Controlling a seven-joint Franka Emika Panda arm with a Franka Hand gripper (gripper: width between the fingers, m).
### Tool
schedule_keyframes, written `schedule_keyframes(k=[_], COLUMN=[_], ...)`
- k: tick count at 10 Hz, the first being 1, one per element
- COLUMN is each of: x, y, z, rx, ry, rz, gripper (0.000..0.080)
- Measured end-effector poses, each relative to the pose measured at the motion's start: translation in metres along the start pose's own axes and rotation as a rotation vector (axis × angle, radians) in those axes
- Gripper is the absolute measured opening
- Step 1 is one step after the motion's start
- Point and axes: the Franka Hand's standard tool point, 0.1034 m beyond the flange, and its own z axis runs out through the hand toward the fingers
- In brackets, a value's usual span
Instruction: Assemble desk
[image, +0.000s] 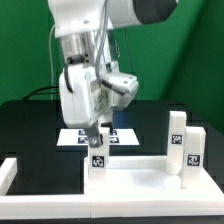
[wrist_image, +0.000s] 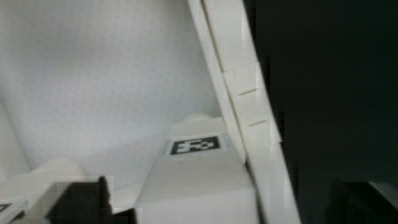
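White leg: seen upright on the tabletop, long axis vertical.
Claw: held spread, directly above the leg.
Other legs: stood near the exterior view's right.

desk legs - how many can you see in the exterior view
3. One leg stands on the tabletop directly under the tool. Two more stand side by side at the exterior view's right. A fourth may be hidden.
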Motion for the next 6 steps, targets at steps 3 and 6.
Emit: schedule_keyframes(k=[3,6], x=[-0.024,-0.021], y=[-0.02,-0.028], z=[-0.057,-0.058], rx=[0.063,0.073], ry=[-0.055,-0.051], rz=[-0.016,-0.025], gripper=[0.0648,0.0649])
